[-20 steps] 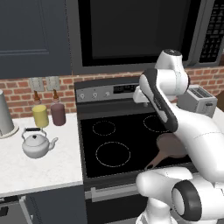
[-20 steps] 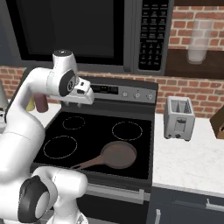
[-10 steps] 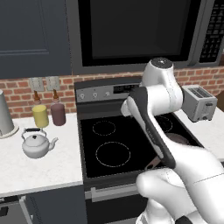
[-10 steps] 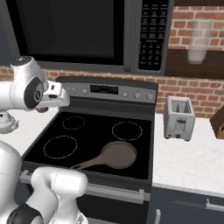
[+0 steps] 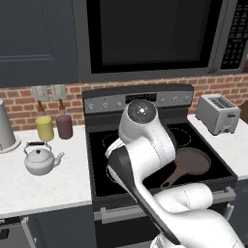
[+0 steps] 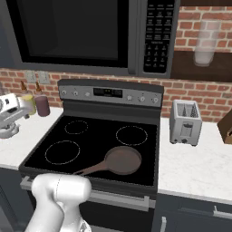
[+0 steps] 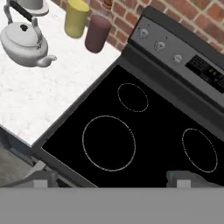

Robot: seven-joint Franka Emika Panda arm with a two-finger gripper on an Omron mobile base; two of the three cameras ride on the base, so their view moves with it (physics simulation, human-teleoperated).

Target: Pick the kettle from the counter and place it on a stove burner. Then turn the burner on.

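Gleaming squat kettle (image 7: 24,43), seemingly metal

Silver-grey kettle (image 7: 24,43) with a black arched handle, up and left of the grey finger tips (image 7: 43,178) on the white, faintly veined counter (image 7: 39,100); yellow bottle (image 7: 76,18) and maroon bottle (image 7: 98,33) beside it; black glass cooktop with the stove burner (image 7: 109,143) outlined thin white; red-brown brick wall (image 7: 192,17); brown pan (image 6: 121,161); silver toaster (image 6: 185,121)
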